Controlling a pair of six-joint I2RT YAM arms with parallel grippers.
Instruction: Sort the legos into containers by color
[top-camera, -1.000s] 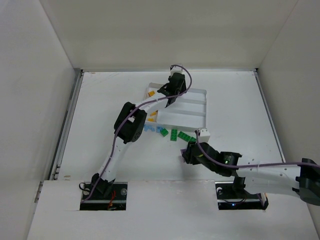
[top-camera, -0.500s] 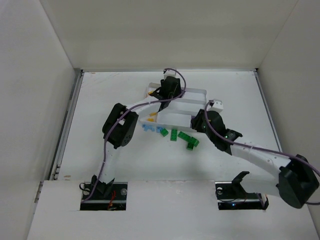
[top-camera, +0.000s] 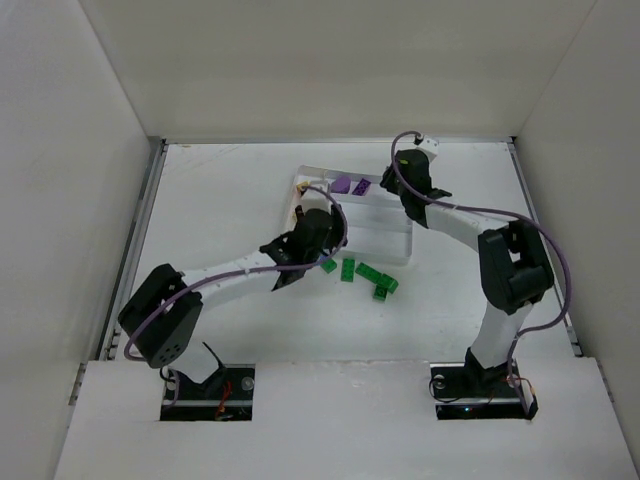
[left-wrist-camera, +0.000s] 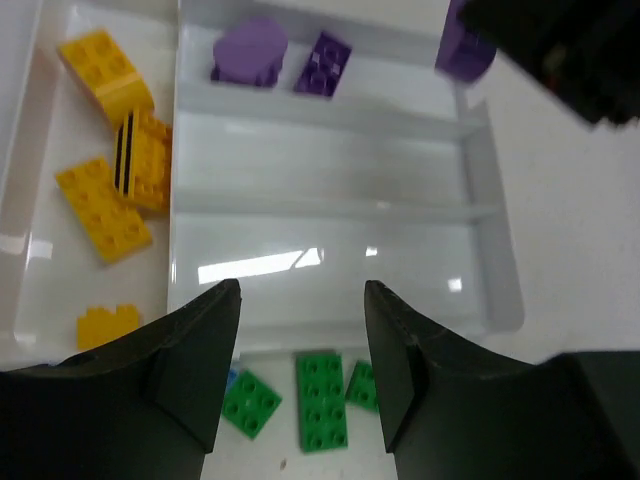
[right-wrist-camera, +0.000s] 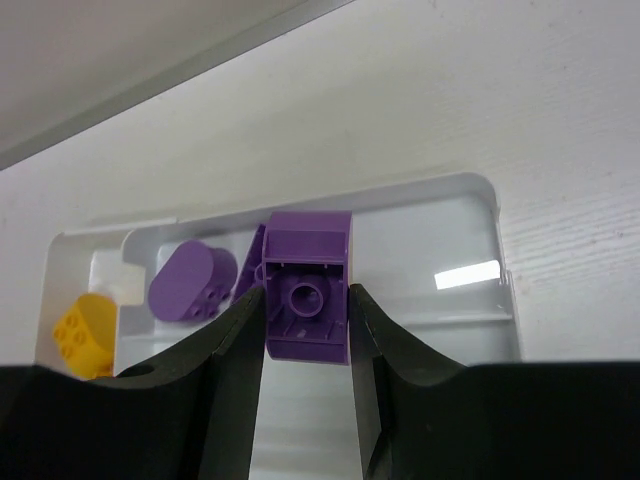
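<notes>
The white tray (top-camera: 398, 213) lies mid-table. Its left end section holds several yellow bricks (left-wrist-camera: 102, 208). Its far strip holds two purple bricks (left-wrist-camera: 250, 50), also seen from the right wrist (right-wrist-camera: 185, 282). My right gripper (right-wrist-camera: 306, 300) is shut on a purple brick (right-wrist-camera: 308, 290), held above the right end of that far strip (top-camera: 408, 195). My left gripper (left-wrist-camera: 302, 300) is open and empty, over the tray's near edge (top-camera: 316, 245). Green bricks (left-wrist-camera: 322, 400) lie on the table just in front of the tray (top-camera: 372, 273). A pale blue brick (left-wrist-camera: 232, 378) is mostly hidden by my left finger.
The tray's middle and near strips (left-wrist-camera: 320, 200) hold nothing. White walls enclose the table on three sides. My left arm (top-camera: 230, 275) stretches low across the table's left half. My right arm (top-camera: 510, 270) stands along the right side.
My right arm has swung from the table's front to the tray's far right end. My left gripper has drawn back from the middle of the tray's far side to its near edge.
</notes>
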